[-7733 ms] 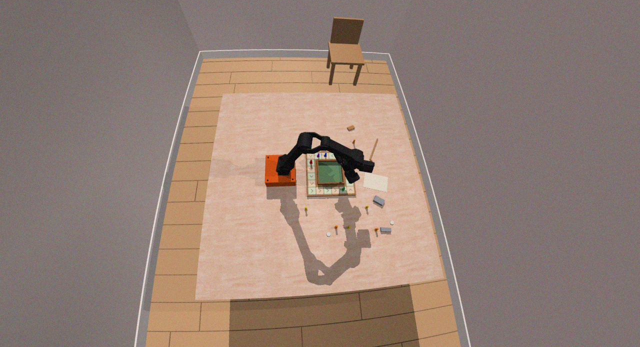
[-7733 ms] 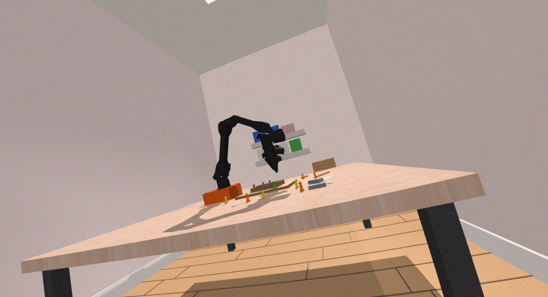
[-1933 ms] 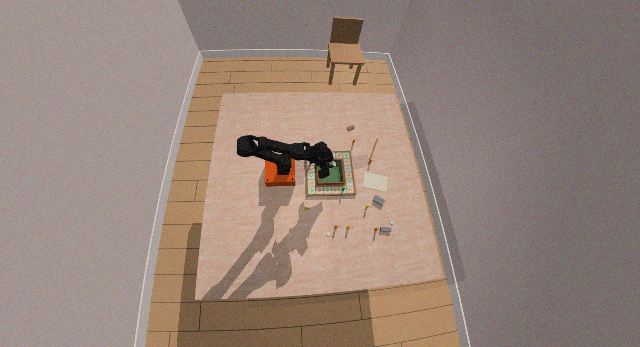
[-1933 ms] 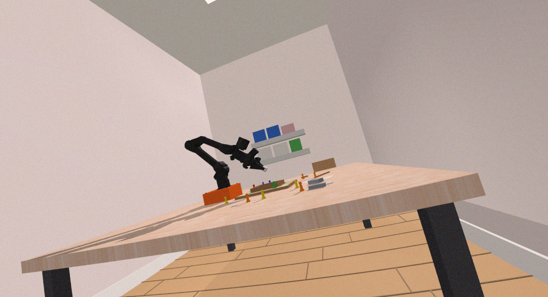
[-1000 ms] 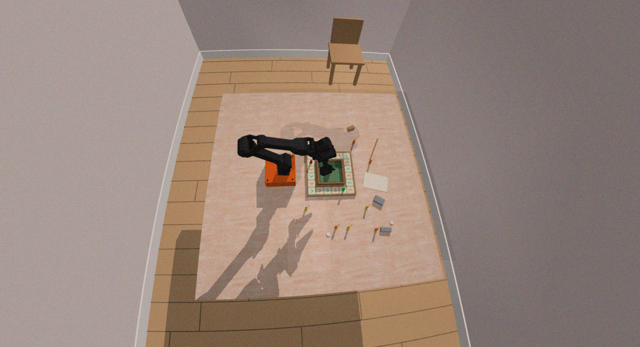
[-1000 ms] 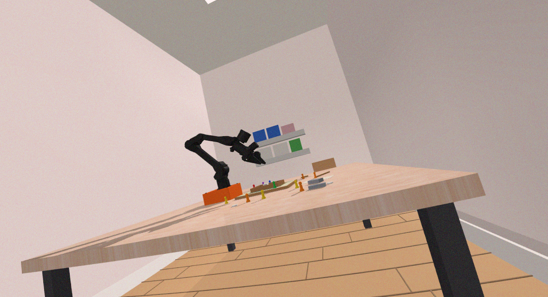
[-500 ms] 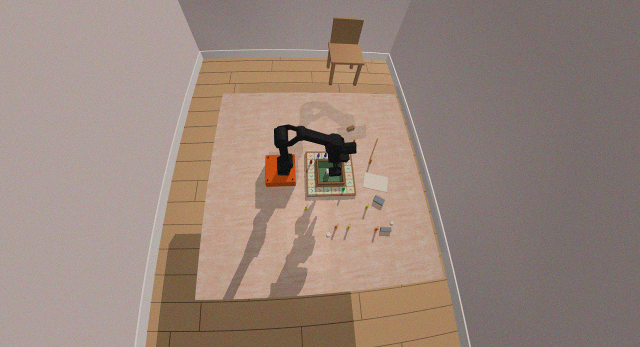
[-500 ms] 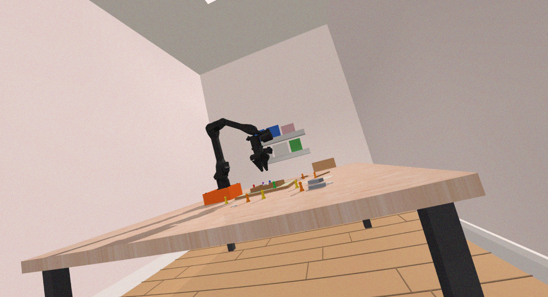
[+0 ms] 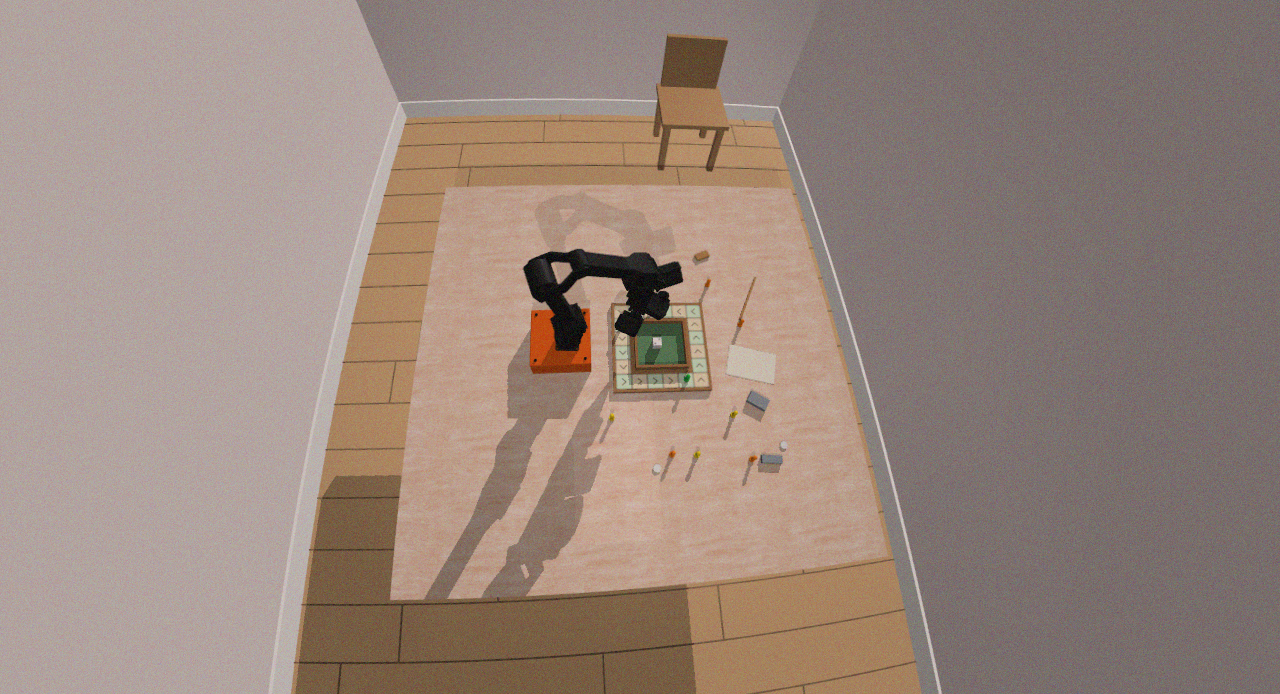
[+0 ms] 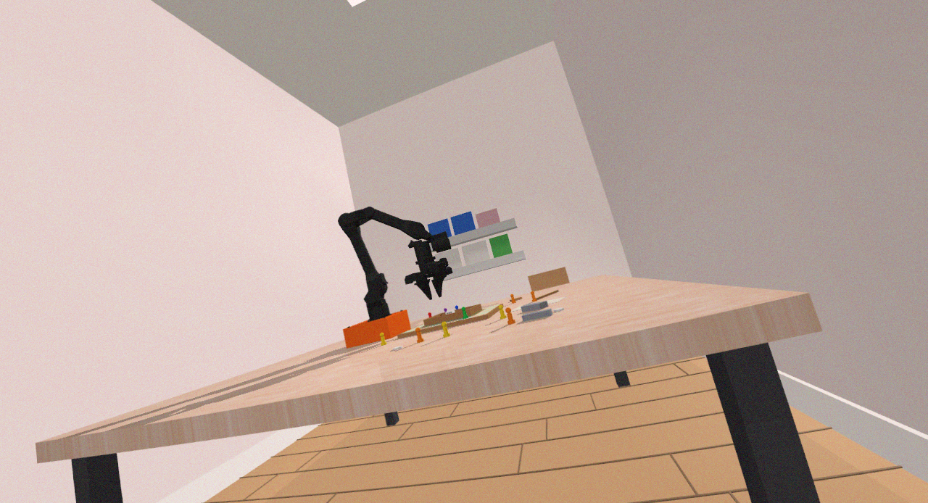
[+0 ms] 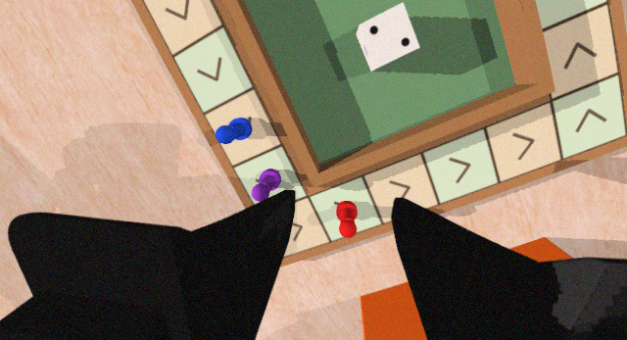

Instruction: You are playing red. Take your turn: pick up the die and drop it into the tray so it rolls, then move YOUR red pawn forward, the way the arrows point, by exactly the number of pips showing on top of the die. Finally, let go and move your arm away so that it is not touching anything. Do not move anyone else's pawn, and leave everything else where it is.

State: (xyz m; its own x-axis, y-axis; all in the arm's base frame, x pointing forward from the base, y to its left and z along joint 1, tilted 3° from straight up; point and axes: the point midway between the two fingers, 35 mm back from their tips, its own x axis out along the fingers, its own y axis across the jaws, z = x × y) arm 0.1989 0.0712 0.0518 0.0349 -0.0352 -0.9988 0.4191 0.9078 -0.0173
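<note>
The white die (image 11: 389, 36) (image 9: 657, 342) lies in the green tray (image 11: 441, 129) (image 9: 660, 367), two pips on top. The red pawn (image 11: 347, 212) (image 10: 429, 314) stands on a pale green square of the board (image 9: 662, 389), beside the corner square; arrows on the squares beyond it point right in the wrist view. My gripper (image 11: 343, 204) (image 10: 435, 297) is partly open and empty, high above the board; the red pawn shows between its fingertips in the wrist view. The purple pawn (image 11: 269, 179) stands near the left fingertip, the blue pawn (image 11: 240, 128) two squares from the corner.
A green pawn (image 9: 686, 378) (image 10: 464, 312) stands on another side of the board. Around the board are yellow pawns (image 9: 611, 418) and orange pawns (image 9: 672, 454), grey blocks (image 9: 757, 401), a pale sheet (image 9: 750, 365), a stick (image 9: 747, 299) and a brown block (image 9: 701, 256).
</note>
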